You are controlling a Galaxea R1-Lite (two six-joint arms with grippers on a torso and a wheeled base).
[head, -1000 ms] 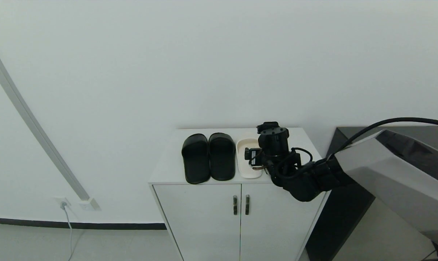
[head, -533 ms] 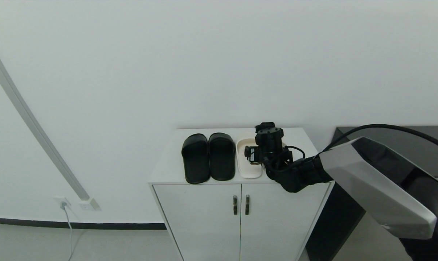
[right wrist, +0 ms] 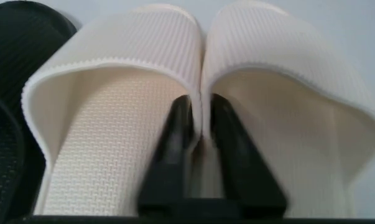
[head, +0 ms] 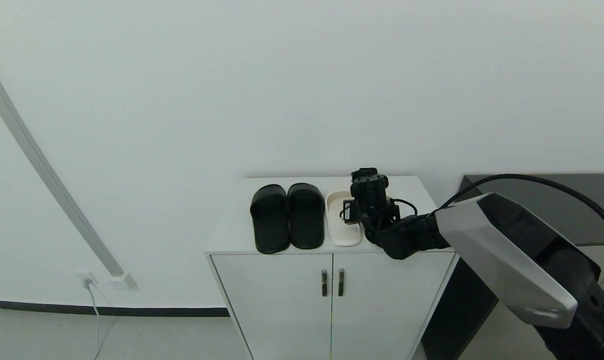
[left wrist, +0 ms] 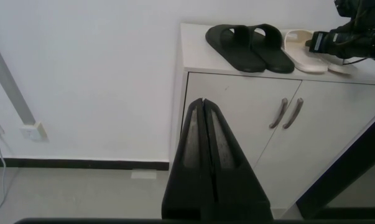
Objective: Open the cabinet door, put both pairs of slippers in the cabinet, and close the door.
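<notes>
Black slippers lie just beside the white slippers; the shut cabinet doors stand unobstructed.

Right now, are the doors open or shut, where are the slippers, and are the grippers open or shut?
Doors: both shut.
Black slippers: side by side on the cabinet top, untouched.
White slippers: side by side on the cabinet top, inner walls pressed together.
Right gripper: closing, one finger inside each white slipper, pinching their inner walls.
Left gripper: shut, empty, low and away from the cabinet.
</notes>
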